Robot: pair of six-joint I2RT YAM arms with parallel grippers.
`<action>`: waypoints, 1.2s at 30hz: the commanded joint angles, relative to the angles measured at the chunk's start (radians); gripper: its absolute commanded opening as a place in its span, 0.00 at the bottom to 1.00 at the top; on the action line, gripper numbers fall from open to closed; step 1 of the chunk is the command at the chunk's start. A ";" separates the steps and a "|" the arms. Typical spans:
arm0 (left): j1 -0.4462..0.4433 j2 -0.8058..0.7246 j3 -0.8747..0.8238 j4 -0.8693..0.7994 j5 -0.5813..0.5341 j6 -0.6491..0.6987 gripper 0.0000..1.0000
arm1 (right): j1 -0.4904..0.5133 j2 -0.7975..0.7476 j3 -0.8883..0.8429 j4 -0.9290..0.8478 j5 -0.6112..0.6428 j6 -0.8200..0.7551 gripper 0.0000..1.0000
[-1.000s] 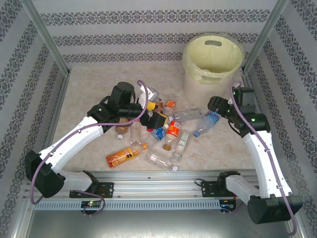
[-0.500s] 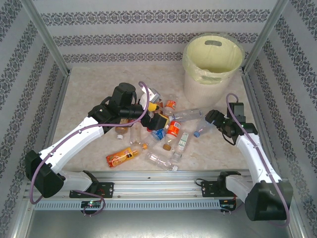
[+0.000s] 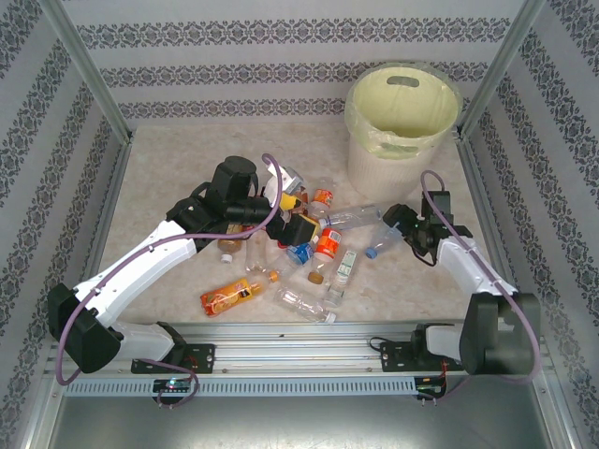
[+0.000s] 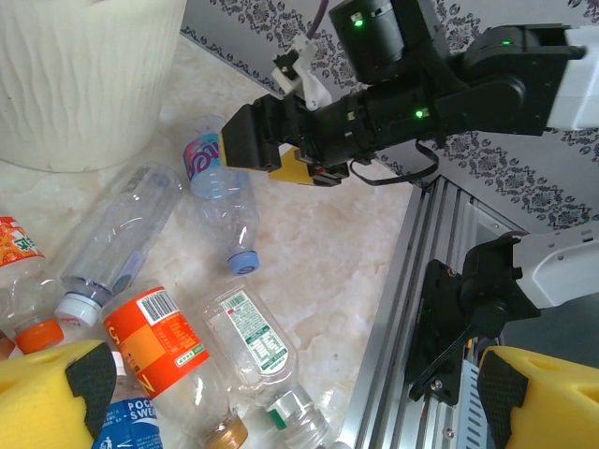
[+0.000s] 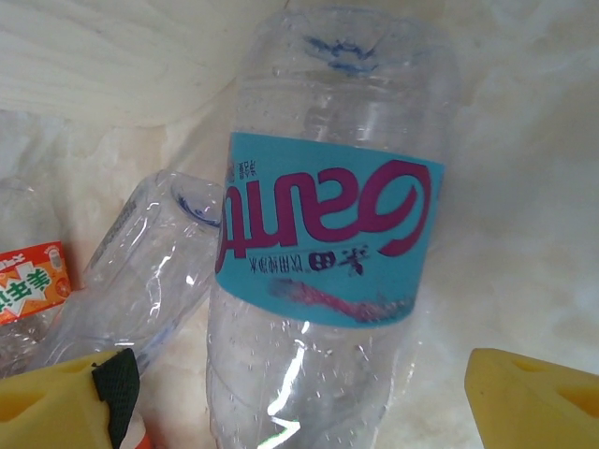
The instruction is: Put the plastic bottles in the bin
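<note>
The pale stone-look table [image 3: 168,178] has one big round white bin with a pale yellow bag inside [image 3: 374,173]. It stands in the far right corner of the table.

The left gripper [image 3: 295,213] hangs over the middle of the table, above the pile. Its yellow fingers [image 4: 47,393] are wide apart and hold nothing.

The right gripper [image 3: 393,227] is low, near the right edge, just in front of the bin. Its fingers [image 5: 533,398] are wide apart too, one on each side of a clear plastic bottle with a blue and pink label [image 5: 328,243]. There is a gap on both sides, so it is not squeezing the bottle.

The small clear plastic bottles [image 3: 314,248] lie in a heap in the middle of the table. An orange drink bottle [image 3: 229,297] lies alone near the near edge. A clear bottle with a red-orange label [image 4: 154,341] lies beside one with a green and white label [image 4: 253,337].
</note>
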State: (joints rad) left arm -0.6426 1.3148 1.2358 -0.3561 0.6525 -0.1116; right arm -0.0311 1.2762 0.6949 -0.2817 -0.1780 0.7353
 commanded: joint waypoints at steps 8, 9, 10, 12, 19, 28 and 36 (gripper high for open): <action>-0.019 0.011 0.009 -0.004 -0.007 0.026 1.00 | -0.010 0.143 -0.020 0.143 -0.046 0.045 0.90; -0.019 0.012 0.008 -0.004 -0.007 0.026 1.00 | -0.009 0.155 -0.020 0.151 -0.047 0.047 0.89; -0.019 0.012 0.008 -0.004 -0.007 0.026 1.00 | -0.010 0.165 -0.020 0.157 -0.046 0.048 0.88; -0.021 0.014 0.008 -0.004 -0.008 0.027 1.00 | -0.010 0.180 -0.020 0.166 -0.042 0.049 0.86; -0.021 0.017 0.009 -0.008 -0.011 0.029 1.00 | -0.010 0.212 -0.018 0.179 -0.028 0.043 0.80; -0.034 0.007 0.007 -0.010 -0.024 0.034 1.00 | -0.010 0.089 -0.046 0.113 0.001 -0.003 0.72; -0.040 -0.001 0.012 -0.009 -0.018 0.030 1.00 | -0.009 -0.079 -0.052 -0.029 0.020 -0.091 0.69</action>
State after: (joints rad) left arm -0.6632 1.3289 1.2358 -0.3565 0.6308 -0.1009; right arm -0.0311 1.2755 0.6514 -0.2276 -0.1860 0.7029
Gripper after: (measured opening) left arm 0.999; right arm 0.700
